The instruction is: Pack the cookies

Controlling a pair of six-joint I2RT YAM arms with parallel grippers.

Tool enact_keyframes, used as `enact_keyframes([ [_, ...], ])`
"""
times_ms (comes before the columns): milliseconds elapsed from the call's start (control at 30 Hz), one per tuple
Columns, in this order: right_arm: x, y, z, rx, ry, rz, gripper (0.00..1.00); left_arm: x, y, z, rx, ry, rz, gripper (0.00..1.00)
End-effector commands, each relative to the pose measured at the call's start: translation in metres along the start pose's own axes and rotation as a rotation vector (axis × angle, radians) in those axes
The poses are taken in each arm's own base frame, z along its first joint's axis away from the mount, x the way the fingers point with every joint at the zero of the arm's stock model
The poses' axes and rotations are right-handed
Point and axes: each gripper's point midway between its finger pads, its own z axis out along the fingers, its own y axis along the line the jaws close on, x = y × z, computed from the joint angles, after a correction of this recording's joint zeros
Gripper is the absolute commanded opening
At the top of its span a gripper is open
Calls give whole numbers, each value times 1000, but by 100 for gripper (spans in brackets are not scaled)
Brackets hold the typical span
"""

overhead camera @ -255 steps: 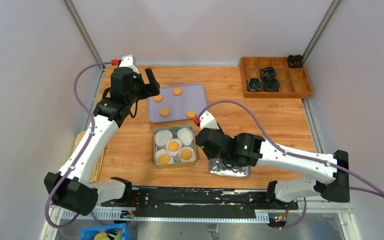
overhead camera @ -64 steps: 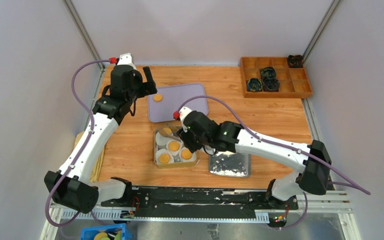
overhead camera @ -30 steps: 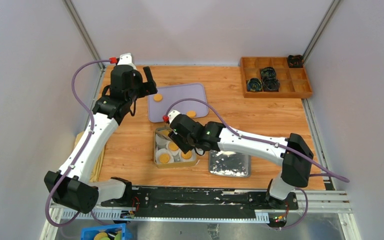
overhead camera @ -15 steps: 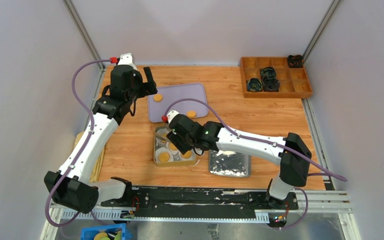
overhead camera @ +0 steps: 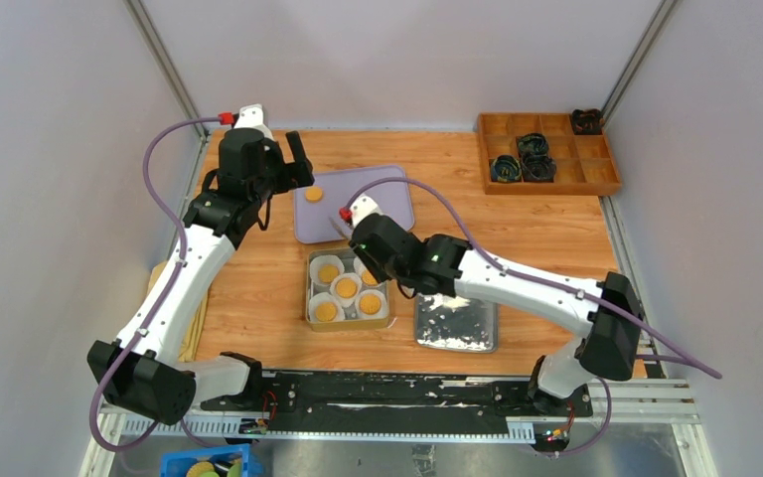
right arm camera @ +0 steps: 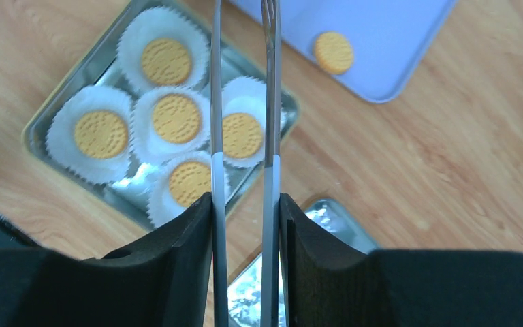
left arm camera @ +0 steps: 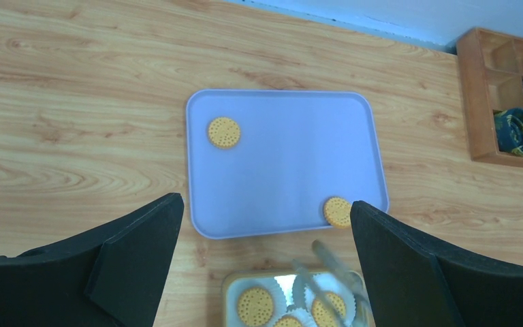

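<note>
Five cookies lie in white paper liners in the metal tin (overhead camera: 311, 320), also seen in the right wrist view (right arm camera: 37, 133). Two cookies stay on the purple tray (left arm camera: 293, 163): one at its far left (left arm camera: 224, 132), one at its near right corner (left arm camera: 337, 211), also in the right wrist view (right arm camera: 334, 52). My right gripper (right arm camera: 245, 204) is shut on metal tongs (right arm camera: 270, 102), whose arms stand apart and empty above the tin's far edge, pointing at the tray. My left gripper (left arm camera: 265, 208) is open and empty, high above the tray's near edge.
A silver lid (overhead camera: 457, 328) lies right of the tin. A wooden compartment box (overhead camera: 548, 151) with dark items stands at the back right. A tan cloth (overhead camera: 162, 273) lies under the left arm. Grey walls close in the table.
A cookie now lies in the tin's far left liner. My right gripper has moved the tongs off the tin and swung back toward the tray. Since the earliest frame, the tray has two fewer cookies. The left arm is still.
</note>
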Motion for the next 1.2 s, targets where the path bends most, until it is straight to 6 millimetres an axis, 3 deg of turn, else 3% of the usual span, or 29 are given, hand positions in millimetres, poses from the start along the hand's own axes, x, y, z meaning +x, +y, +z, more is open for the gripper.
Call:
enact_keyframes([
  [0,-6,-65,-5,189,-28,69,38,-11,-6,0,32,-33,-20,100],
  [133,10,-105,22,263,19,140,38,-5,-8,8,30,-12,-25,100],
  [400,50,-188,96,421,170,318,38,4,-7,20,26,16,-16,100],
  [533,63,-212,124,443,216,359,37,9,-6,23,23,25,-11,100],
  [667,74,-222,141,450,251,367,38,14,-4,25,12,36,-5,100],
  [833,90,-231,149,469,290,377,35,18,-4,28,15,47,-5,100],
  [1000,64,-234,137,435,194,392,31,20,-4,29,17,52,-3,100],
  [1167,42,-254,113,515,118,373,34,21,-3,30,12,49,0,100],
])
